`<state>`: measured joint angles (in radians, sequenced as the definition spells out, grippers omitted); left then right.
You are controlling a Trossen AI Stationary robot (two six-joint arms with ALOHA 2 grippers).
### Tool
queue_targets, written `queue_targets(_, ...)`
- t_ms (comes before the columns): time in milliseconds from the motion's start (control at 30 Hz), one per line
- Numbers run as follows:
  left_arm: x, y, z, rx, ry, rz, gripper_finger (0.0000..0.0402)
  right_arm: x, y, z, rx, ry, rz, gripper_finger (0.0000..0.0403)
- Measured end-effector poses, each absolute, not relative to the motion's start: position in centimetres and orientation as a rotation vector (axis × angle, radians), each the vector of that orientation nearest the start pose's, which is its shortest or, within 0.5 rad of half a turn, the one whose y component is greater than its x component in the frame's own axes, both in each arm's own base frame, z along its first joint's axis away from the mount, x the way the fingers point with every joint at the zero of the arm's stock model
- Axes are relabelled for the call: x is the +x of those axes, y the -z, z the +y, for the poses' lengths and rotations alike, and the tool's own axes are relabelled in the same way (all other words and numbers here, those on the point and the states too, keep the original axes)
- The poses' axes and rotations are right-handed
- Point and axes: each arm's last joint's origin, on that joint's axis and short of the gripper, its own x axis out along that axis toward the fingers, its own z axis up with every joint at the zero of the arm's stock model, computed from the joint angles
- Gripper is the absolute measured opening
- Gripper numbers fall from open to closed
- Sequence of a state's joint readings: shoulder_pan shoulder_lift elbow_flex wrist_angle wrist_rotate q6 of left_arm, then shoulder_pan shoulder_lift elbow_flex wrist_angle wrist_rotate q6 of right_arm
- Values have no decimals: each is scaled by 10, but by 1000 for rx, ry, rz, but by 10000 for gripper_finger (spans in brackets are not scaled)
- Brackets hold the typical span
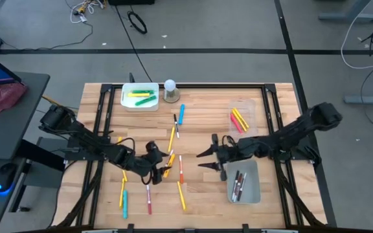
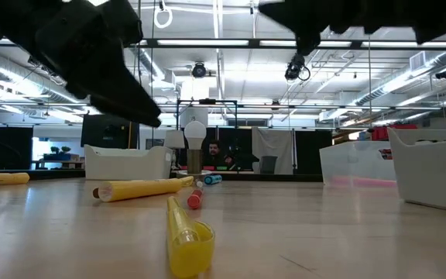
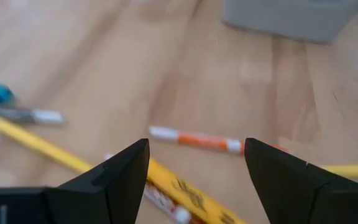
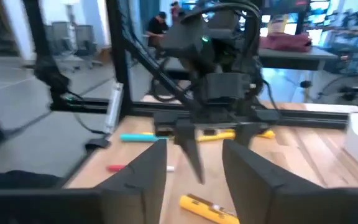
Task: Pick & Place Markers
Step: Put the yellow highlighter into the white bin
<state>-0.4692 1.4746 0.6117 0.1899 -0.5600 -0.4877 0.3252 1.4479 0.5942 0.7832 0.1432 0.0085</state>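
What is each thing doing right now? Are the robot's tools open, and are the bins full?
Left tool: open, empty, above loose markers.
Right tool: open, holding nothing.
White bin: holds yellow and green markers.
Clear bin: holds red and yellow markers.
Grey bin: holds a few markers.
Orange marker: lying flat on table.

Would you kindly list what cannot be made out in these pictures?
- Markers in the grey bin, high view: too small to read any print.
- Contents of the white bin, low view: hidden by its wall.
- Marker under the left gripper, left wrist view: partly hidden by the fingers, print blurred.
- People beyond the table, right wrist view: blurred.
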Motion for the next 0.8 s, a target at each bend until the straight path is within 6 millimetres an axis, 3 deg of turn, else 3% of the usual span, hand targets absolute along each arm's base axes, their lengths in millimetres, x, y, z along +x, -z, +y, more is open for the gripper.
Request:
queue_targets(200, 249, -155, -111, -331, -188, 616, 268, 301, -185, 95, -69, -97, 119, 205)
queue_targets(367, 251, -137, -112, -377, -237, 672, 260, 314, -166, 96, -88, -68, 177, 215)
queue_targets(533, 266, -121, -116, -346, -259, 720, 237, 317, -159, 98, -48, -67, 192, 207)
queue_targets(800, 280, -117, -118, -290, -247, 790, 201, 318, -158, 99, -34, -77, 193, 195)
